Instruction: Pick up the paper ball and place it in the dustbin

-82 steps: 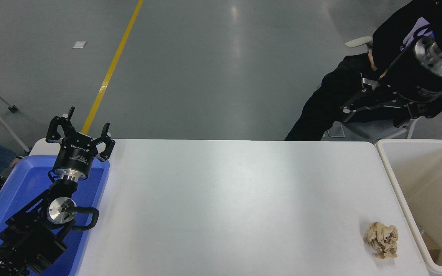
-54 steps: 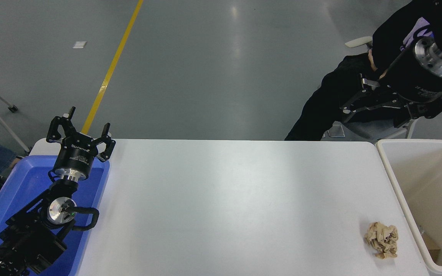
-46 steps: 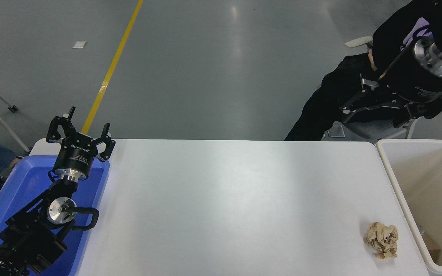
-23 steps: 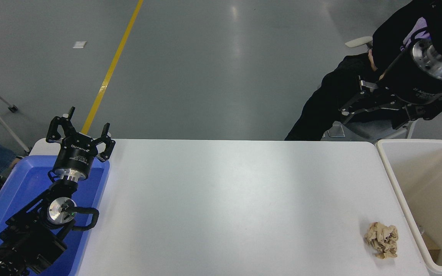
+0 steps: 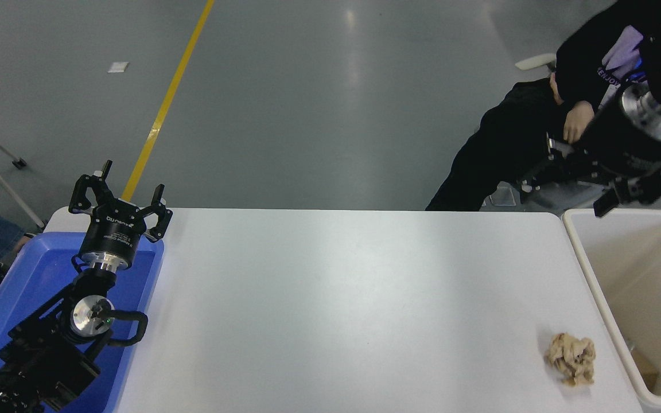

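The tan paper ball (image 5: 572,358) lies on the white table (image 5: 342,310) near its front right corner, close beside the dustbin. The cream-white dustbin (image 5: 590,269) stands off the table's right edge, its open top facing up. My right gripper (image 5: 563,198) hangs in the air beyond the table's far right corner, above the bin's far rim and well behind the ball. Its fingers are spread and empty. My left gripper (image 5: 121,192) is parked open and empty over the blue tray at the lower left.
A shallow blue tray (image 5: 32,269) sits at the table's left end under my left arm. A person in black (image 5: 514,132) sits on a chair just behind my right gripper. A brown scrap (image 5: 645,368) lies in the bin.
My right gripper has dropped lower and turned, now nearer the bin's far rim. The person's hand now shows beside it. The paper ball and left arm have not moved.
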